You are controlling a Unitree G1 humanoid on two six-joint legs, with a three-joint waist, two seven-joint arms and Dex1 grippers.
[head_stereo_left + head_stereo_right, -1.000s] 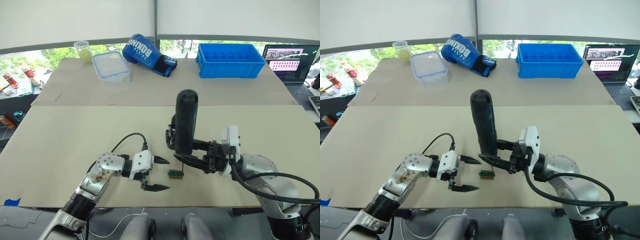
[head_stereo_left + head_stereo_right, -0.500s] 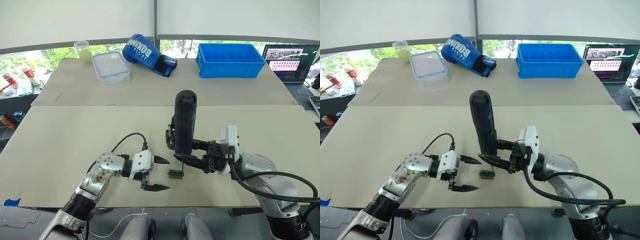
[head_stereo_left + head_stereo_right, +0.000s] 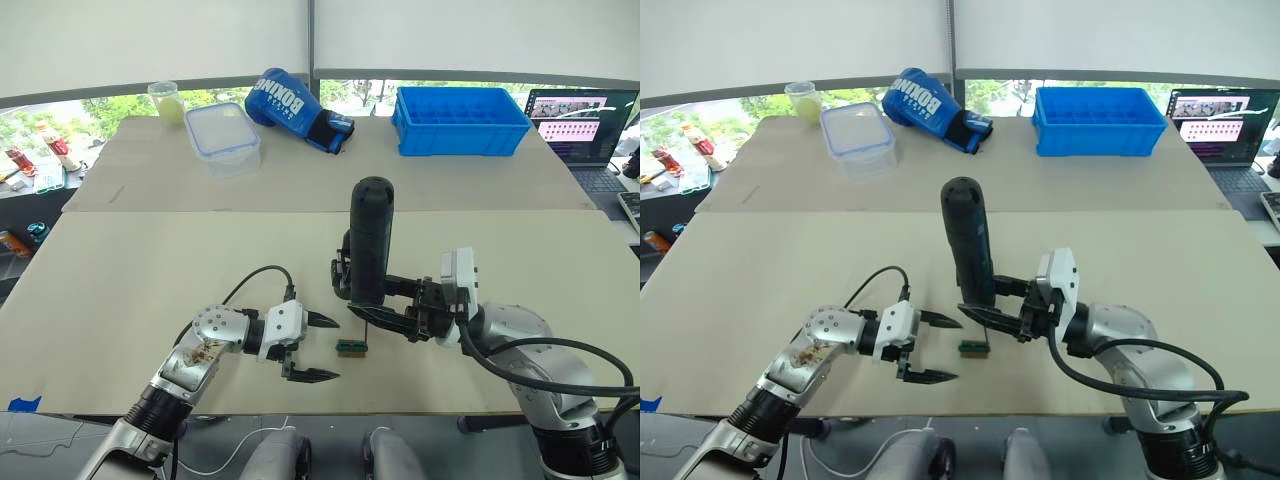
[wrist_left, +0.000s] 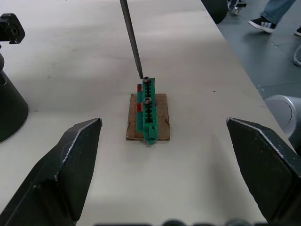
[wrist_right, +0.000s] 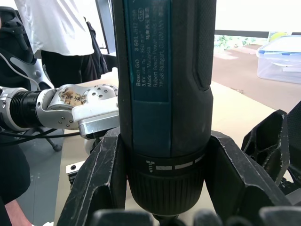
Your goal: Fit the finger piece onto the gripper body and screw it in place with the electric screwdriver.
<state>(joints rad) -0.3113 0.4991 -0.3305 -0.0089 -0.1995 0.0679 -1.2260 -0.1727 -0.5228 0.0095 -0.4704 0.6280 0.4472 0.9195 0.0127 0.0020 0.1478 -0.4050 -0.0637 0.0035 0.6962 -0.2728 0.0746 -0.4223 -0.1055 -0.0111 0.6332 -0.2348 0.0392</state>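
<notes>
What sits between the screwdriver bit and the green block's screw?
Nothing visible. The electric screwdriver is clamped in the right end effector, and its bit ends at the top screw on the green block.

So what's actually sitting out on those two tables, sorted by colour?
Blue: 2, boxing glove and crate
Clear: 2, lidded box and cup
Green: 1, small block
Black: 1, gripper body
Total: 6, not counting the electric screwdriver the robot holds.

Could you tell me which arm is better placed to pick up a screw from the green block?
The right: its gripper holds the electric screwdriver upright, bit tip at the green block. The left gripper is open, empty.
</notes>
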